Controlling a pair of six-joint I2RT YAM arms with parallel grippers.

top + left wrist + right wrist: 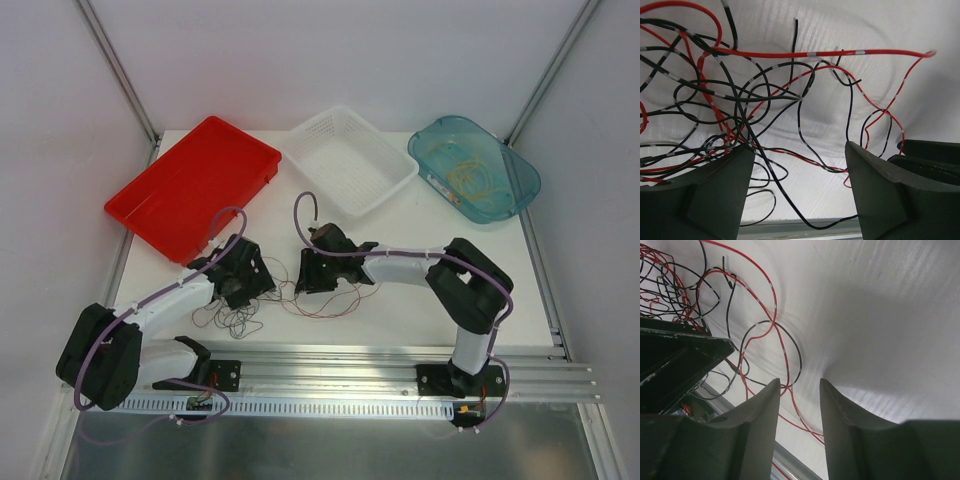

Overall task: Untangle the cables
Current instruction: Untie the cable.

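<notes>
The cables are thin red and black wires, tangled in loose loops on the white table between my two grippers. My left gripper sits low over the tangle's left part. In the left wrist view it is open wide, and a black wire and a red wire run across the gap without being pinched. My right gripper is at the tangle's right side. In its wrist view it is open with a narrower gap, and a red wire runs under the fingertips. Yellow wires lie coiled in the teal bin.
A red tray stands at the back left, a white basket at the back middle and a teal bin at the back right. An aluminium rail runs along the near edge. The left gripper's black body shows close by in the right wrist view.
</notes>
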